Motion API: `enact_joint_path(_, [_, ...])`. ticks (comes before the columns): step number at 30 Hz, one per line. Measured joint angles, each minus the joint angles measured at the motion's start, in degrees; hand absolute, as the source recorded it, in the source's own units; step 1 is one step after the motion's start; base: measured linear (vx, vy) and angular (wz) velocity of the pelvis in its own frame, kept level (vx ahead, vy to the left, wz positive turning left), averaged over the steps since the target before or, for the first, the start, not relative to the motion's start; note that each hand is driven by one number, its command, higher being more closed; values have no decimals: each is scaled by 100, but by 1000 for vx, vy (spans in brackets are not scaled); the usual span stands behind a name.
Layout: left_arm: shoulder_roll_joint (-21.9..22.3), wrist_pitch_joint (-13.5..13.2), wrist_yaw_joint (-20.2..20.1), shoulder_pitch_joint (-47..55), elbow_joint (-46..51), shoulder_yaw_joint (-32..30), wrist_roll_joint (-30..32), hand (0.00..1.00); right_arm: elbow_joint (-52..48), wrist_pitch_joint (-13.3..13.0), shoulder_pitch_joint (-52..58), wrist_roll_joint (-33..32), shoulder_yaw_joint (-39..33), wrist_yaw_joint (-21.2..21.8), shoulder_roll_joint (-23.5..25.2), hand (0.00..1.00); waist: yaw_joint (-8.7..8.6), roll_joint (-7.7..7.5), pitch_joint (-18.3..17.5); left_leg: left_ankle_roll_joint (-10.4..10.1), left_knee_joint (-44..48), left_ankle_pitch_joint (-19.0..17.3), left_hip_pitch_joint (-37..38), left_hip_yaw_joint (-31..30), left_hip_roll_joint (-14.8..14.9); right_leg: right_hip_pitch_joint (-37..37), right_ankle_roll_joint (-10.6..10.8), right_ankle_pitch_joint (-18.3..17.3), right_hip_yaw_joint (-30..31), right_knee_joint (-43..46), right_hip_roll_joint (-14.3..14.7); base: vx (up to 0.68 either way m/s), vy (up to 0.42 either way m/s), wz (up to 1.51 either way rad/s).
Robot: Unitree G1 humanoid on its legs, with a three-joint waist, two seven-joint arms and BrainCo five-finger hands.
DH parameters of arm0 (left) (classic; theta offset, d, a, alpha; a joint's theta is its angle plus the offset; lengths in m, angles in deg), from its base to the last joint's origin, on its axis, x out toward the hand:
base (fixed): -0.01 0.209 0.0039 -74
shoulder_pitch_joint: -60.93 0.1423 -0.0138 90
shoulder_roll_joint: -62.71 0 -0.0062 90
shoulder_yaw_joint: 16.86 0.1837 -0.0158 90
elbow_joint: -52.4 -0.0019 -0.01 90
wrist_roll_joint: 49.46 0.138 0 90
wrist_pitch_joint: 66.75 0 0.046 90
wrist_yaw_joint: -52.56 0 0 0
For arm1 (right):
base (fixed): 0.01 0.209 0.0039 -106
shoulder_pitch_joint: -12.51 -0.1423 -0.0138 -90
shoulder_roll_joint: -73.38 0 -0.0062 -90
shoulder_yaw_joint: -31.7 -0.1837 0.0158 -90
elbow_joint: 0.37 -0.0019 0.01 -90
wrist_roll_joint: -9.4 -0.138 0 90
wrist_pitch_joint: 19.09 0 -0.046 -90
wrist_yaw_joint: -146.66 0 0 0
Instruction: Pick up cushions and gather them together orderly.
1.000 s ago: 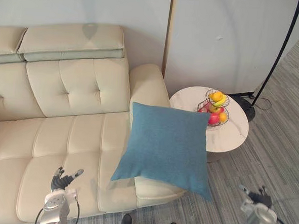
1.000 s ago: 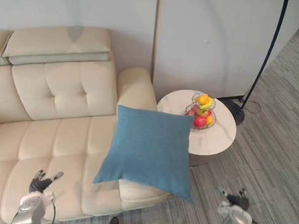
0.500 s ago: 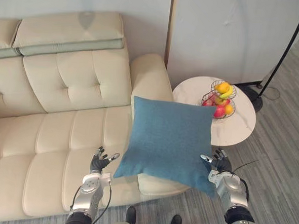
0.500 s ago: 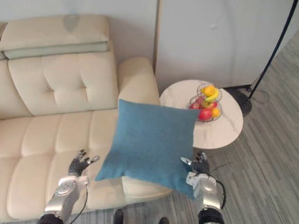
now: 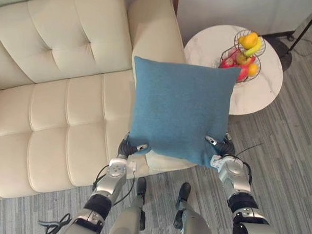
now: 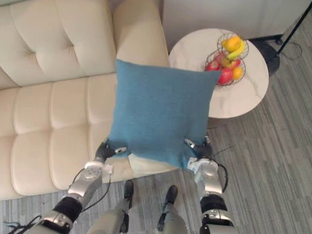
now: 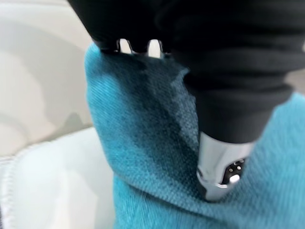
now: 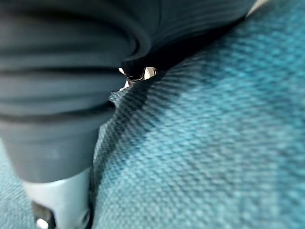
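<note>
Blue cushion (image 5: 180, 110) not yet gripped, wire basket (image 5: 222, 61) — fruit (image 5: 249, 40) inside

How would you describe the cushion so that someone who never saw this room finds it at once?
Find the cream sofa, then its armrest beside the round white table. There a square blue cushion lies with the open left hand and right hand at its lower corners; it alone is blue among pale furniture.

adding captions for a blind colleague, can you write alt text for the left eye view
A square blue cushion lies, the open left hand at one lower corner and the open right hand at the other, over the armrest end of a cream sofa. Beside it a round white table carries a wire basket of fruit.
</note>
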Motion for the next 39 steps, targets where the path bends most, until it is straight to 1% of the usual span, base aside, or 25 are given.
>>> enact_joint_path(5, [-4, 12, 268, -61, 408, 30, -32, 100, -560, -63, 179, -408, 93, -133, 61, 100, 7, 4, 2, -7, 1, 2, -2, 96, 32, -51, -9, -6, 60, 27, 17, 35, -1, -8])
enact_joint_path(9, [-9, 8, 351, -82, 906, 33, -114, 100, -981, -109, 389, -604, 116, -166, 63, 100, 92, 5, 0, -11, 3, -1, 68, 206, 28, -40, -12, -14, 128, 73, 7, 35, 11, -7])
enact_joint_path(12, [-9, -28, 352, -69, 1204, 34, -365, 100, -1187, -114, 635, -772, 212, -165, 67, 100, 99, 9, -2, -55, 2, -33, 308, 213, 29, 202, -14, -65, 122, 88, 3, 47, 9, 0])
enact_joint_path(15, [-4, -97, 340, 111, 1638, 47, -572, 100, -1544, -124, 1036, -773, 360, -136, 75, 100, 78, 33, -27, -140, 1, -101, 534, 209, 37, 451, -5, -110, 101, 72, 4, 41, 12, 3])
enact_joint_path(17, [7, -157, 234, 433, 1950, 68, -677, 100, -1751, -117, 1374, -772, 389, -1, 79, 100, 42, 78, -68, -157, 0, -124, 662, 168, 40, 654, -3, -109, 39, -21, 11, 45, 14, 10])
enact_joint_path(20, [24, -158, 106, 958, 2279, 104, -746, 100, -2071, -117, 1779, -768, 420, 85, 93, 100, 13, 150, -128, -149, 0, -140, 821, 123, 38, 911, 3, -105, -43, -160, 23, 57, 6, 14])
enact_joint_path(21, [60, -158, 53, 1245, 2421, 106, -784, 100, -2243, -117, 1977, -763, 455, 135, 97, 100, -18, 196, -225, -149, 0, -140, 855, 39, 39, 1016, 6, -108, -109, -217, 32, 68, -2, 26])
enact_joint_path(23, [94, -157, 41, 1601, 2611, 97, -797, 100, -2457, -118, 2183, -758, 529, 193, 116, 100, -12, 240, -309, -149, -1, -141, 954, -1, 40, 1202, 7, -109, -206, -323, 47, 60, -5, 26])
enact_joint_path(25, [215, -156, -44, 2224, 3038, -68, -824, 100, -2775, -126, 2512, -753, 602, 265, 277, 100, -4, 298, -473, -152, -2, -144, 1074, -124, 42, 1424, 18, -175, -350, -346, 60, 59, -17, 32])
enact_joint_path(26, [227, -157, -59, 2394, 3176, -85, -896, 100, -2857, -126, 2610, -752, 626, 285, 335, 100, 14, 311, -488, -157, -1, -149, 1125, -142, 41, 1513, 22, -206, -406, -334, 59, 26, -15, 38])
enact_joint_path(27, [243, -158, -78, 2689, 3418, -132, -955, 100, -2998, -129, 2767, -747, 700, 288, 405, 100, 83, 323, -496, -181, 10, -191, 1202, -145, 54, 1648, 36, -297, -498, -263, 57, -19, -5, 50])
enact_joint_path(28, [268, -172, -131, 2941, 3613, -218, -992, 100, -3160, -130, 2915, -747, 800, 297, 454, 100, 103, 323, -509, -190, 180, -290, 1187, -247, 57, 1727, 37, -423, -655, -110, 21, -19, -5, 49])
enact_joint_path(29, [276, -178, -152, 3004, 3658, -245, -994, 100, -3218, -134, 2960, -747, 828, 304, 471, 100, 109, 320, -510, -193, 244, -316, 1167, -308, 48, 1746, 42, -463, -718, -52, 3, -20, 3, 75])
enact_joint_path(30, [305, -196, -183, 3229, 3818, -356, -1008, 100, -3420, -213, 3092, -742, 975, 347, 535, 100, 163, 309, -567, -214, 539, -485, 1009, -453, 30, 1769, 42, -612, -943, 158, -69, -29, 12, 75])
enact_joint_path(31, [326, -220, -187, 3358, 3913, -446, -1012, 100, -3510, -250, 3095, -732, 1083, 396, 536, 100, 183, 314, -629, -205, 710, -602, 866, -426, 48, 1765, 39, -676, -1078, 251, -100, -35, 16, 90])
enact_joint_path(32, [357, -278, -205, 3434, 3925, -497, -1013, 100, -3567, -273, 3095, -676, 1126, 430, 534, 100, 223, 321, -723, -153, 748, -697, 770, -193, 115, 1765, 39, -683, -1245, 258, -146, -28, 18, 68])
enact_joint_path(33, [387, -286, -230, 3440, 3924, -523, -1016, 100, -3593, -300, 3089, -577, 1127, 445, 532, 100, 239, 317, -752, -194, 793, -757, 701, 60, 187, 1769, 39, -682, -1357, 258, -189, -11, 53, 88])
enact_joint_path(34, [447, -315, -274, 3437, 3915, -537, -1041, 100, -3597, -404, 3017, -483, 1119, 449, 505, 100, 246, 304, -797, -209, 1041, -816, 501, 652, 386, 1756, 38, -682, -1587, 277, -316, -13, 71, 74])
enact_joint_path(36, [507, -321, -274, 3446, 3876, -575, -1152, 100, -3586, -418, 2878, -296, 1119, 445, 498, 100, 313, 313, -804, -72, 1200, -725, 391, 975, 555, 1718, 77, -698, -1646, 365, -459, 1, 129, 43])
enact_joint_path(37, [520, -321, -274, 3466, 3819, -595, -1202, 100, -3584, -418, 2790, -186, 1120, 445, 496, 100, 339, 314, -805, -16, 1275, -689, 393, 1152, 760, 1706, 201, -706, -1646, 475, -598, 32, 186, 22])
enact_joint_path(38, [525, -314, -274, 3481, 3716, -590, -1225, 100, -3567, -418, 2761, -81, 1119, 443, 481, 100, 342, 372, -879, -150, 1304, -549, 410, 1380, 929, 1727, 333, -690, -1666, 543, -714, 43, 181, 24])
enact_joint_path(39, [559, -312, -275, 3464, 3615, -585, -1226, 100, -3503, -418, 2740, -80, 1118, 438, 487, 100, 320, 350, -927, -171, 1304, -540, 436, 1452, 817, 1733, 417, -636, -1665, 535, -812, 75, 246, 25])
